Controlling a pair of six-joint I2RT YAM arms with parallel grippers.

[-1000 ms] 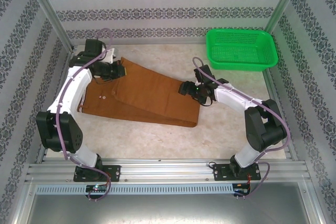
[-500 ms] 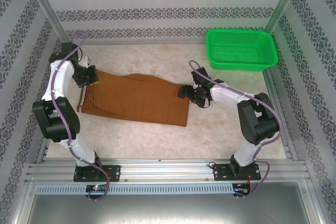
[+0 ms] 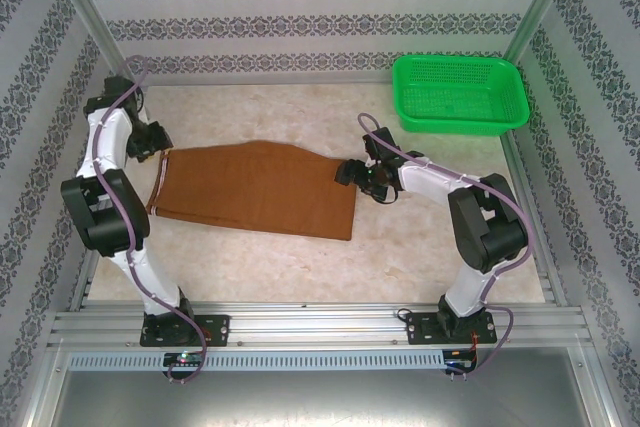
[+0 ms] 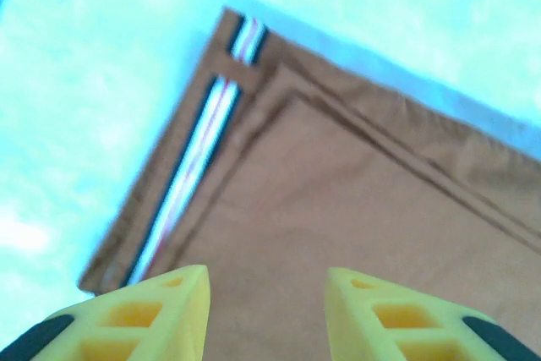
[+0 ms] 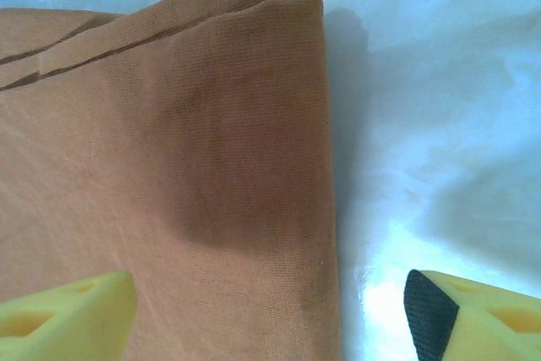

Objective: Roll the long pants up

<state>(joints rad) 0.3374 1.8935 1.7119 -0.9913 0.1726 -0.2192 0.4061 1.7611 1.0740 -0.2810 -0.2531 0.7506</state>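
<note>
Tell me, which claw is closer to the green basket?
The right. The right gripper is over the leg end of the long pants, on the green basket side of the table; the left gripper is at the waistband end, on the opposite side.

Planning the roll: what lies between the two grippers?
In the top view, just the long pants, folded flat, reaching from the left gripper at the waistband to the right gripper at the cuffs.
</note>
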